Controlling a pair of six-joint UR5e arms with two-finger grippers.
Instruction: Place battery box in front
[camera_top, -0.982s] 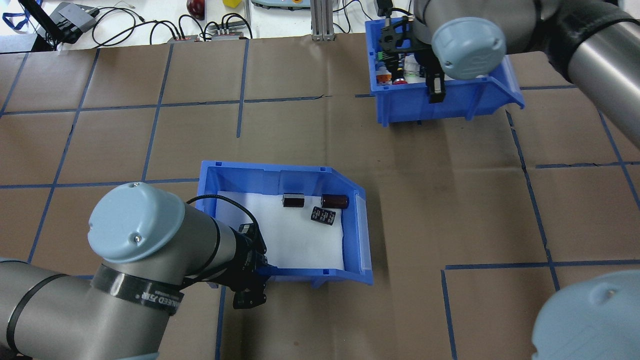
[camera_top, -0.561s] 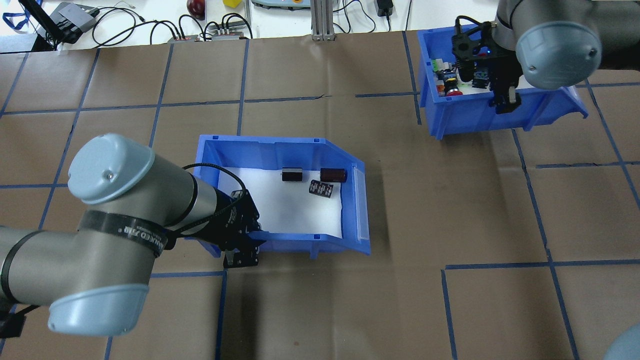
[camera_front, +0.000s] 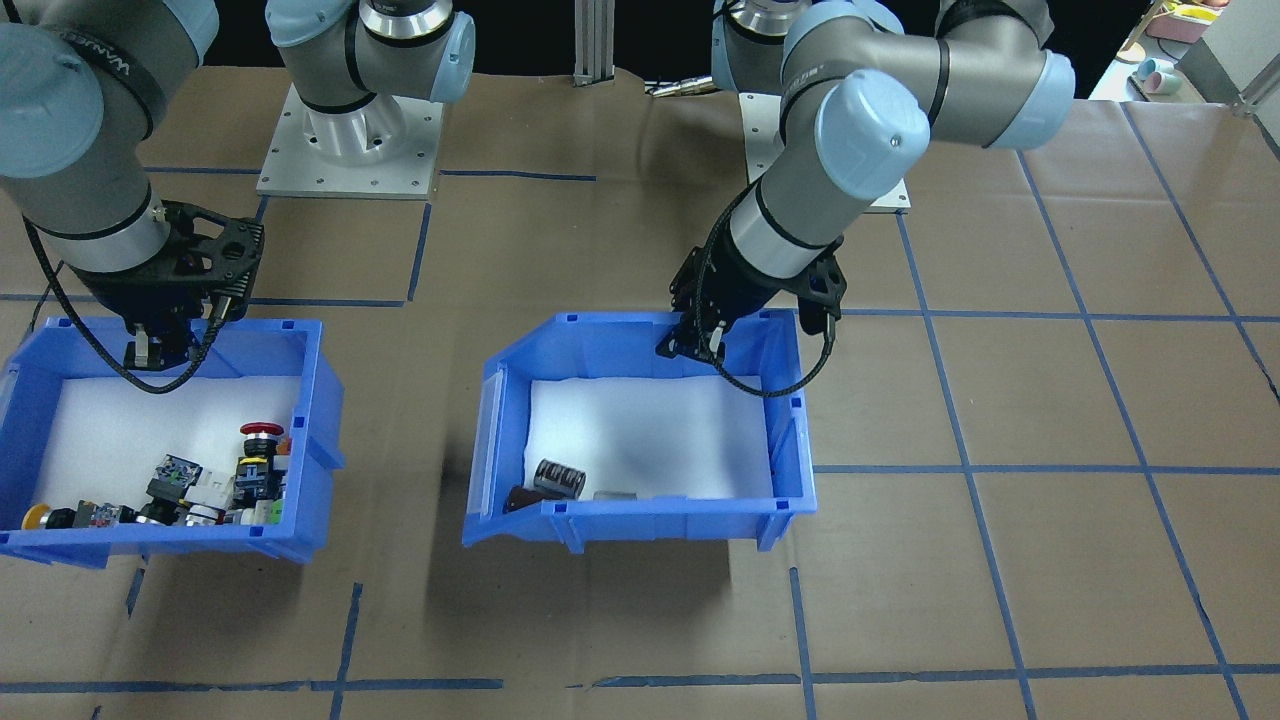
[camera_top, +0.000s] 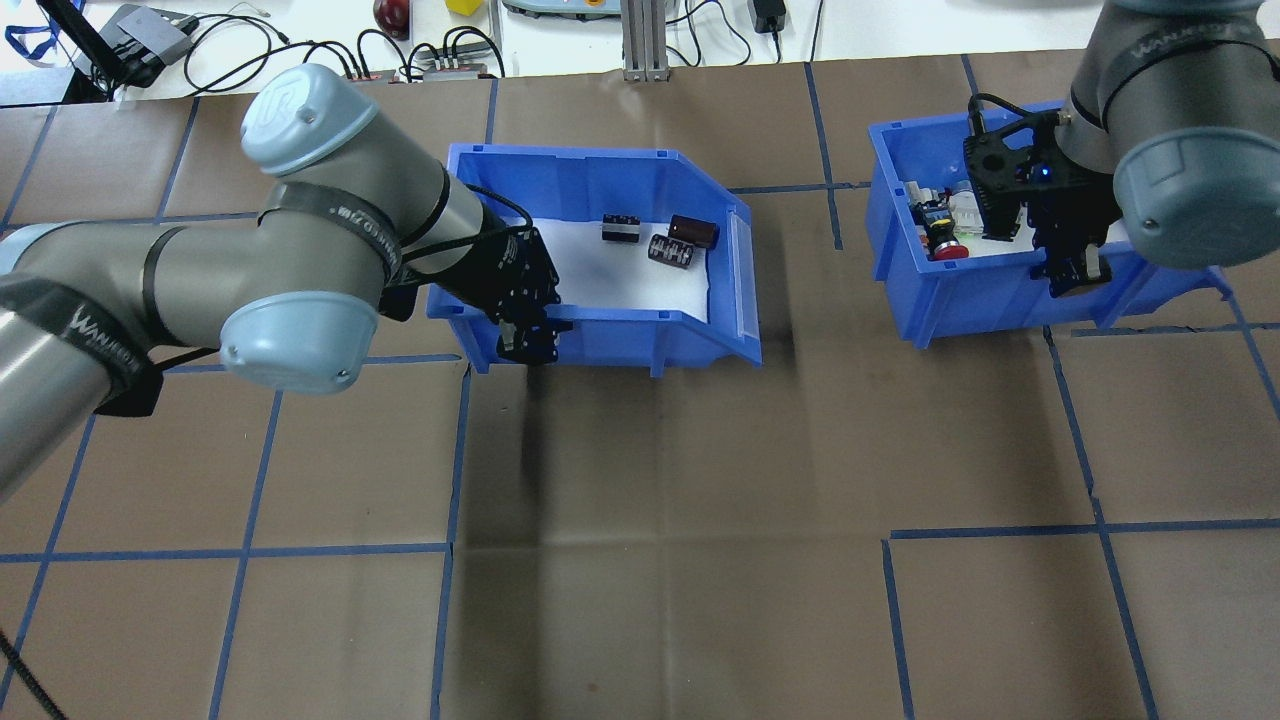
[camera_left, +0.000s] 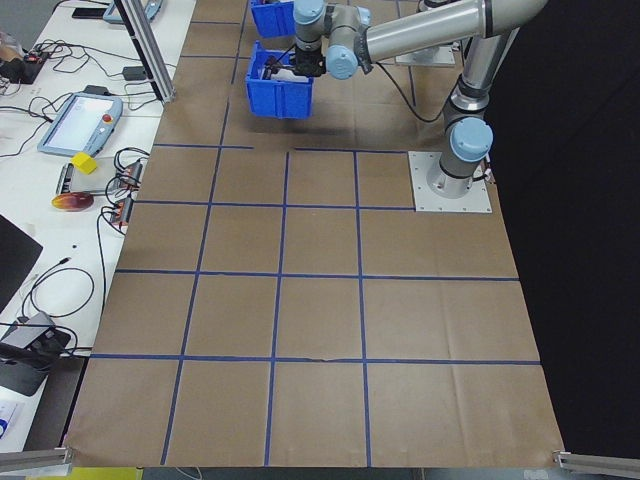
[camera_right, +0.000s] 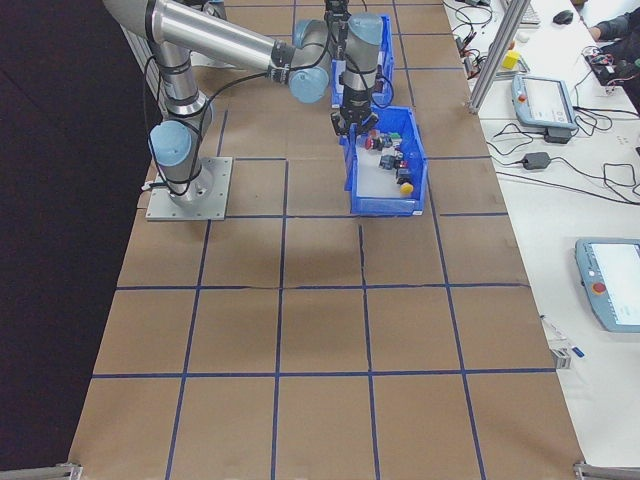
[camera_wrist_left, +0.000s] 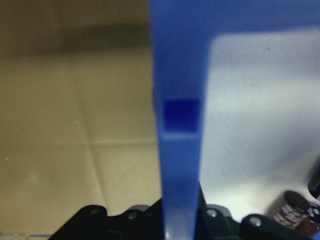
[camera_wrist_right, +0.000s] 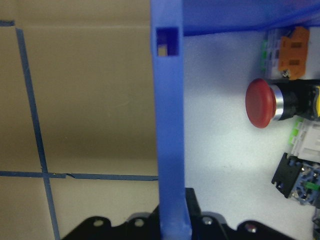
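My left gripper (camera_top: 525, 340) is clamped on the near wall of the battery box (camera_top: 600, 325), fingers pointing down with the wall running up between them in the wrist view, and the arm reaches in from the left with its elbow bent. My right gripper (camera_top: 1075, 275) grips the near wall of the switch bin (camera_top: 985, 300) the same way, wrist vertical, arm coming in from the right edge.
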